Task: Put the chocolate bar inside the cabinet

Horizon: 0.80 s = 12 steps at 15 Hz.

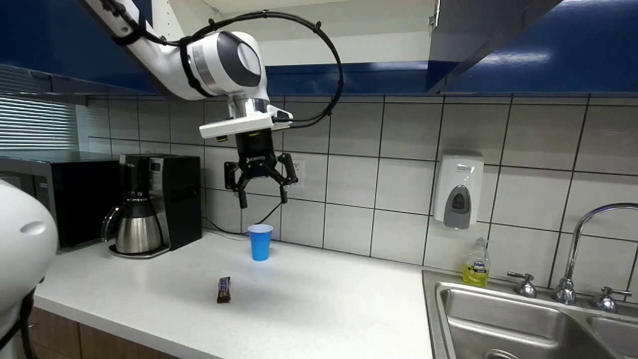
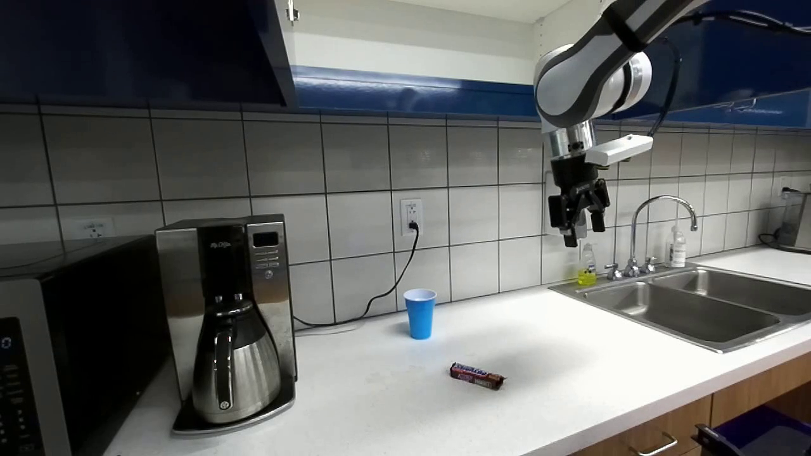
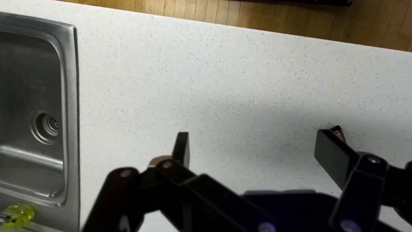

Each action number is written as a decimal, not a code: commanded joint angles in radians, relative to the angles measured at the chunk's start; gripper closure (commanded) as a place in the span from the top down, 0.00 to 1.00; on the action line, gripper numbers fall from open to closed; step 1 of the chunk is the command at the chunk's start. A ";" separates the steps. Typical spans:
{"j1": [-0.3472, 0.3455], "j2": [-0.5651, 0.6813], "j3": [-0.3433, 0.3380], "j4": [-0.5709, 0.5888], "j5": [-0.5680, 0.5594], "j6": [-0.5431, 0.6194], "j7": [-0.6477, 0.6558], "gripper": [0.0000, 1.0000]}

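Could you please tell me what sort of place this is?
Most likely a kitchen, though I cannot tell whether home or office: there is a metal sink, a coffee maker and an open wall cabinet.

Worktop (image 2: 380, 405): white; fine specks in the wrist view; straight front edge.
Sink (image 3: 71, 96): metal, set into the surface.
Microwave (image 2: 104, 342): standing well apart from the sink.
Coffee maker (image 1: 174, 204): upright, just beside the microwave; contact not determinable.
Blue cup (image 2: 420, 316): upright, towards the rear, between coffee maker and sink.
Chocolate bar (image 2: 476, 375): lying flat in its wrapper, nearer the front edge than the blue cup.
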 commanded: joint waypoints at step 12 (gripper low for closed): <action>0.085 0.195 0.052 -0.091 0.154 0.180 -0.150 1.00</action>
